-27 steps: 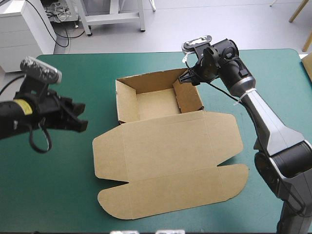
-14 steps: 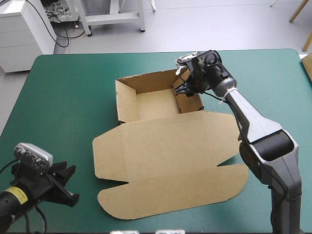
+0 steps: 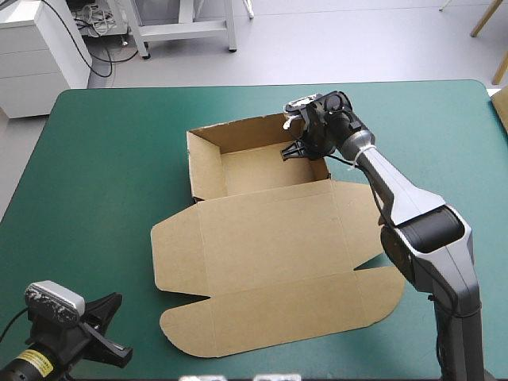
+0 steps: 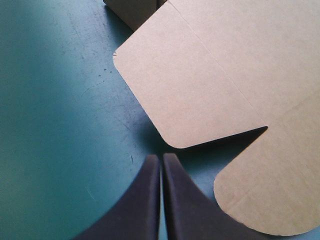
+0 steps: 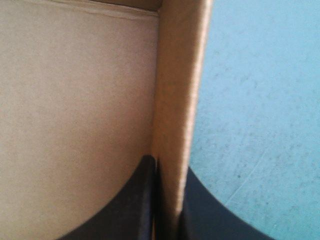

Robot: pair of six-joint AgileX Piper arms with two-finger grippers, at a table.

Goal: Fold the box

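While the right tool [image 5: 169, 164] clamps a wall of the box [image 3: 270, 238], the left tool [image 4: 161, 159] hangs closed beside it.

The table [image 3: 103, 159] carries a teal-green cover [image 3: 429, 119] with rounded far corners at 10 and 2 o'clock in the high view. Up close the cover shows fine pale scratches [image 4: 92, 90] and dark specks [image 4: 103, 75]. At 3 o'clock, a tan strip [image 3: 502, 107] lies just beyond its edge.

Beyond the teal-green table [image 3: 119, 143], a white cabinet [image 3: 36, 48] and grey frame [image 3: 182, 30] stand on pale floor [image 3: 357, 40].
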